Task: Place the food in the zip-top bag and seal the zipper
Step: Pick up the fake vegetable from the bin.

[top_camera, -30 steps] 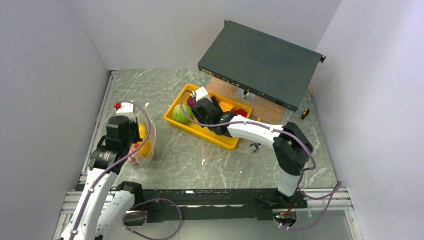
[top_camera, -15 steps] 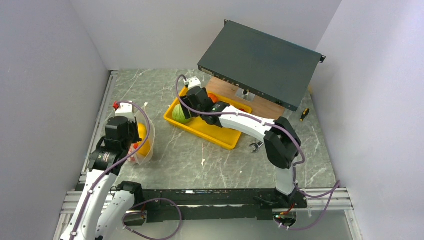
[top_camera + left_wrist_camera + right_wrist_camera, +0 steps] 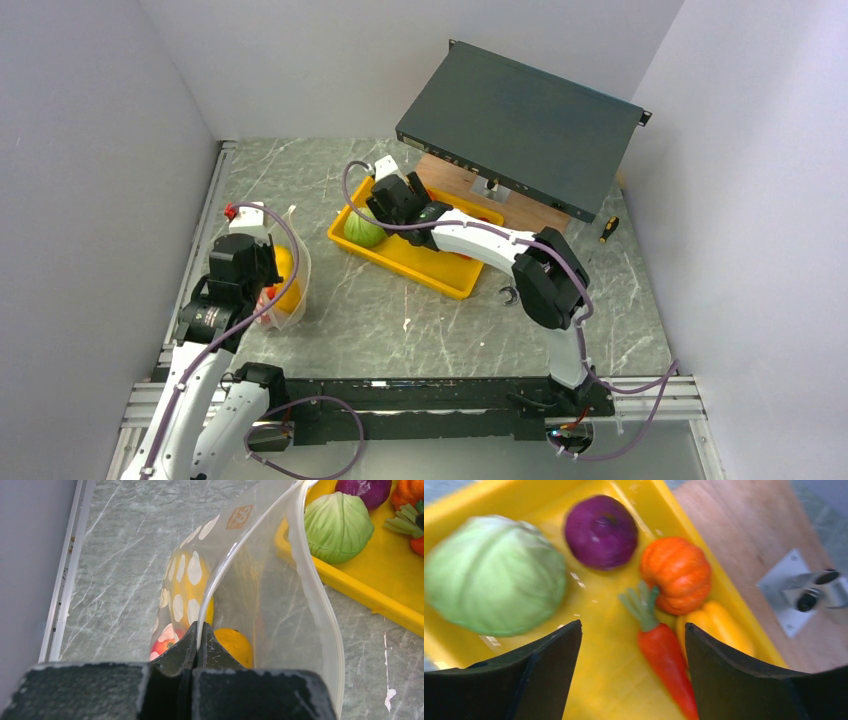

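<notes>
The clear zip-top bag stands open at the left; my left gripper is shut on its rim and holds it up. Inside it lie yellow, orange and red food pieces. The zipper runs along the open mouth. My right gripper is open above the yellow tray, just over a red carrot. Around it lie a green cabbage, a purple round piece, an orange pumpkin and a yellow pepper.
A dark flat metal case rests tilted over a wooden board behind the tray. A spanner lies right of the tray and a screwdriver at the far right. Walls close in left, right and back.
My right arm has swung left and farther back over the tray's far left end. The left arm and the bag have not moved.
</notes>
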Robot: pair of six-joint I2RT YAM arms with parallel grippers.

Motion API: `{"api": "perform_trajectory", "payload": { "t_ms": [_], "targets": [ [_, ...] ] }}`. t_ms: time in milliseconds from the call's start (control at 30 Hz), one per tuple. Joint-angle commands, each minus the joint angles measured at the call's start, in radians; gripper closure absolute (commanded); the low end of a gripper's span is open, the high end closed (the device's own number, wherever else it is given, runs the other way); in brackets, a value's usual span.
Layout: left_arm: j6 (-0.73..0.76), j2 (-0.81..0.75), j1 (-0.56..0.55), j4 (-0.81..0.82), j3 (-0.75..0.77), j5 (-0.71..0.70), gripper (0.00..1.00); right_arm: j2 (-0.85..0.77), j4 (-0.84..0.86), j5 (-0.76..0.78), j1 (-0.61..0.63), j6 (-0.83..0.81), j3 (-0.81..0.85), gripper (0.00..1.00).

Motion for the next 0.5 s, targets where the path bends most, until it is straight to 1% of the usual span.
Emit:
{"api": "perform_trajectory", "payload": {
  "t_ms": [0,100,233,333,467],
  "targets": [
    [0.008,-0.016,-0.004,0.048,0.001,0.006,1.00,-0.010,-0.050,0.192,-0.014,-0.169,-0.052,0.25],
    [0.007,-0.015,-0.003,0.047,0.002,0.007,1.00,0.003,-0.063,0.193,-0.030,-0.189,-0.090,0.29],
    [0.007,-0.013,-0.003,0.046,0.001,0.011,1.00,0.038,-0.081,0.183,-0.035,-0.177,-0.095,0.40],
    [0.006,-0.011,-0.003,0.043,0.001,0.009,1.00,0.070,-0.088,0.187,-0.035,-0.166,-0.097,0.42],
    [0.006,-0.005,-0.003,0.044,0.001,0.010,1.00,0.099,-0.051,0.201,-0.042,-0.172,-0.126,0.43]
  ]
}}
